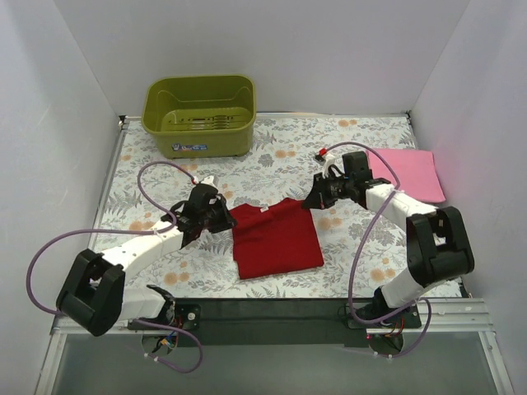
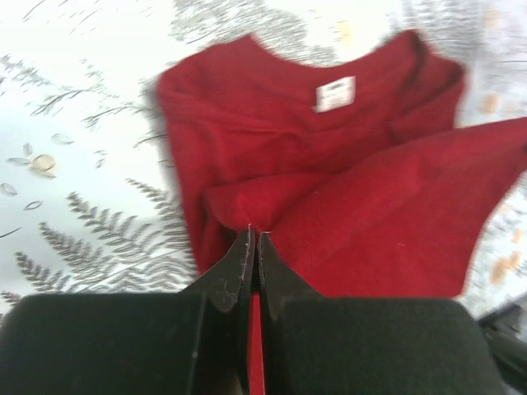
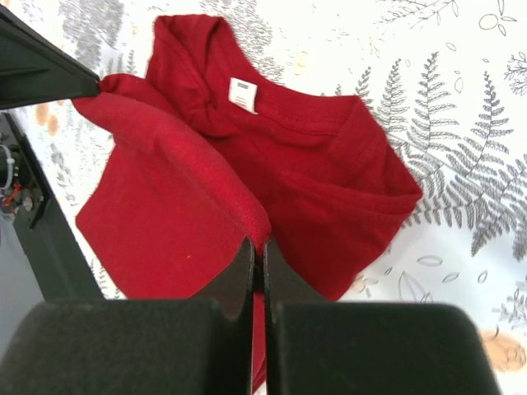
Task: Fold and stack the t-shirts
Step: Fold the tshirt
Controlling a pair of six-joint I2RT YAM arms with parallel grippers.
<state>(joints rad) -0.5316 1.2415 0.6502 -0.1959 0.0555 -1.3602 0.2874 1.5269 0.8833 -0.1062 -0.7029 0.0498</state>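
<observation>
Well, at the upper left of the top view sits the olive-green tub (image 1: pixel 200 115) on the floral tablecloth (image 1: pixel 280 152). Lower down, left of centre, the left gripper (image 1: pixel 227 216) has its fingers pinched tight on the left edge of the red t-shirt (image 1: pixel 276 240). The shirt lies partly folded at mid-frame. The right gripper (image 1: pixel 313 200) is likewise clamped on the shirt's upper right corner, a flap of cloth stretched between the two. At far right the pink t-shirt (image 1: pixel 409 173) lies flat, well apart.
</observation>
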